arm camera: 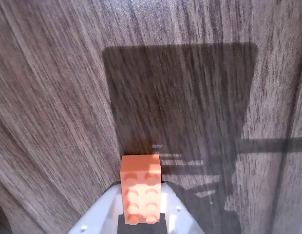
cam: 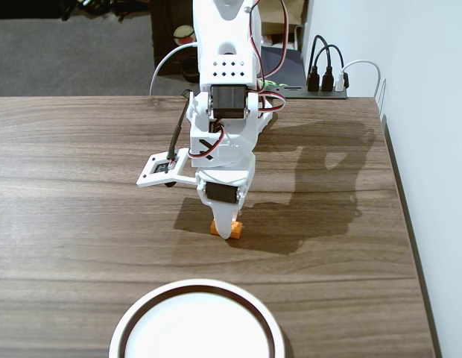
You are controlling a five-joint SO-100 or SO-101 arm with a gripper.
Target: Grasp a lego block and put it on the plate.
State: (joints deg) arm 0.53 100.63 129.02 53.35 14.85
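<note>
The orange lego block lies on the wooden table, mostly hidden behind my white gripper in the fixed view. In the wrist view the lego block sits studs up between the two white fingers of my gripper, which press against both of its long sides. I cannot tell whether the block is off the table. The white plate with its dark brown inner ring lies at the table's front edge, a short way in front of the gripper, and is cut off by the frame.
A black power strip with plugs and cables sits at the table's back right. A white wall runs along the table's right edge. The white wrist-camera bracket sticks out to the left in the fixed view.
</note>
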